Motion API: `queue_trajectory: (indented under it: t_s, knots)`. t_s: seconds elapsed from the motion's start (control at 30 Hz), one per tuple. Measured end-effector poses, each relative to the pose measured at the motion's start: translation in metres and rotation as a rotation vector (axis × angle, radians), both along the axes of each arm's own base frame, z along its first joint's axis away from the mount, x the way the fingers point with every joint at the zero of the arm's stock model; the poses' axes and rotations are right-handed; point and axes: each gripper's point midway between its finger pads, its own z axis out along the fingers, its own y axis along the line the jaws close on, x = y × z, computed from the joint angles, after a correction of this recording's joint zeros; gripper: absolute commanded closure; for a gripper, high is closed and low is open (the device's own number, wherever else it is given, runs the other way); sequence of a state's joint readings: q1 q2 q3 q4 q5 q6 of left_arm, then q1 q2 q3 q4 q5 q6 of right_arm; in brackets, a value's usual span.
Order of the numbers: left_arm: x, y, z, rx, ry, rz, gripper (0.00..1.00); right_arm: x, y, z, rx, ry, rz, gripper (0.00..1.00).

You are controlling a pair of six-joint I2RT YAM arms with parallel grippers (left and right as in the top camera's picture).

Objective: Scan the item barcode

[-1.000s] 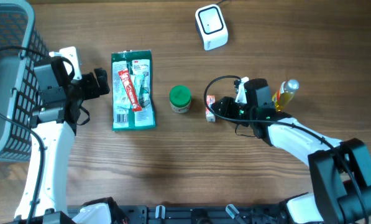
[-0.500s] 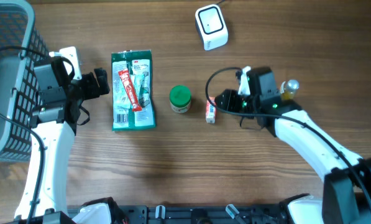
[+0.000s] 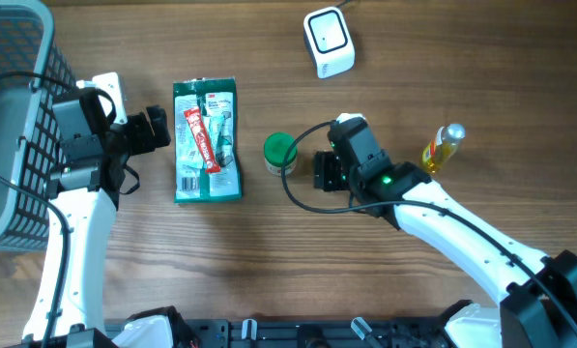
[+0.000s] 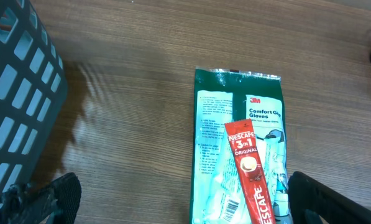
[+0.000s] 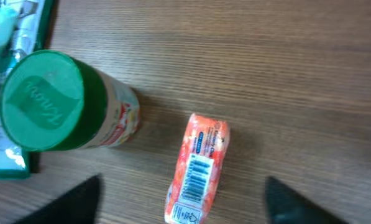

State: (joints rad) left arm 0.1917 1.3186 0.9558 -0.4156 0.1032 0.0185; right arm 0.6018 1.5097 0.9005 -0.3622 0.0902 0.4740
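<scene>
The item, a small orange-red packet [image 5: 197, 168], lies on the table with its barcode facing up. My right gripper [image 5: 185, 208] is open, with one dark finger on each side of the packet and neither touching it. Seen from overhead, the right gripper [image 3: 325, 171] hides the packet. The white barcode scanner [image 3: 328, 41] stands at the far edge. My left gripper [image 3: 158, 129] is open at the left edge of a green glove pack [image 4: 241, 155], with nothing held.
A green-lidded jar [image 5: 42, 102] stands just left of the packet. A red Nescafe sachet [image 4: 250, 171] lies on the glove pack. A yellow oil bottle [image 3: 443, 147] lies to the right. A grey-blue basket [image 3: 8, 116] fills the far left.
My right gripper has opened above the packet, which still lies on the table. The right wrist swung left over it, uncovering the oil bottle. The left arm has not moved.
</scene>
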Motion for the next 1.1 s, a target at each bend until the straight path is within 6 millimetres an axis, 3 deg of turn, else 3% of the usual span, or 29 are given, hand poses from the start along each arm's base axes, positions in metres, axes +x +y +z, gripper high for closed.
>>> queue_trajectory:
  t_s: [0.07,0.1,0.13,0.3,0.37,0.53,0.6,0.67,0.7,0.73,0.8,0.83,0.9,1.1]
  knots:
    - [0.000,0.000,0.000,0.000,0.000,0.000,0.00,0.005,0.001,-0.007,-0.016,-0.008,-0.009,0.01]
    - [0.000,0.000,0.000,0.000,0.000,0.000,0.00,0.008,0.002,-0.009,-0.012,-0.014,-0.009,0.15]
    - [0.000,0.000,0.000,0.000,0.000,0.000,0.00,0.009,0.003,-0.011,-0.013,-0.012,-0.009,0.20]
    - [0.000,0.000,0.000,0.000,0.000,0.000,0.00,0.006,0.002,-0.035,-0.023,0.053,-0.048,0.33]
    - [0.000,0.000,0.000,0.000,0.000,0.000,0.00,0.005,0.001,-0.047,-0.032,0.080,-0.064,0.44]
    - [0.000,0.000,0.000,0.000,0.000,0.000,0.00,0.005,0.001,-0.048,-0.027,0.084,-0.074,0.51]
    - [0.000,0.000,0.000,0.000,0.000,0.000,0.00,0.005,0.001,-0.048,-0.027,0.084,-0.074,0.66]
    - [0.000,0.000,0.000,0.000,0.000,0.000,0.00,0.005,0.001,-0.051,-0.031,0.091,-0.077,0.71]
    - [0.000,0.000,0.000,0.000,0.000,0.000,0.00,0.004,0.000,-0.055,-0.036,0.099,-0.077,0.71]
    - [0.000,0.000,0.000,0.000,0.000,0.000,0.00,0.004,0.000,-0.056,-0.035,0.101,-0.080,0.53]
    - [0.000,0.000,0.000,0.000,0.000,0.000,0.00,0.006,0.002,-0.055,-0.026,0.093,-0.084,0.34]
    - [0.000,0.000,0.000,0.000,0.000,0.000,0.00,0.007,0.002,-0.054,-0.020,0.090,-0.090,0.34]
    - [0.000,0.000,0.000,0.000,0.000,0.000,0.00,0.007,0.002,-0.054,-0.018,0.091,-0.093,0.61]
    - [0.000,0.000,0.000,0.000,0.000,0.000,0.00,0.001,-0.008,-0.058,-0.080,0.110,-0.086,0.68]
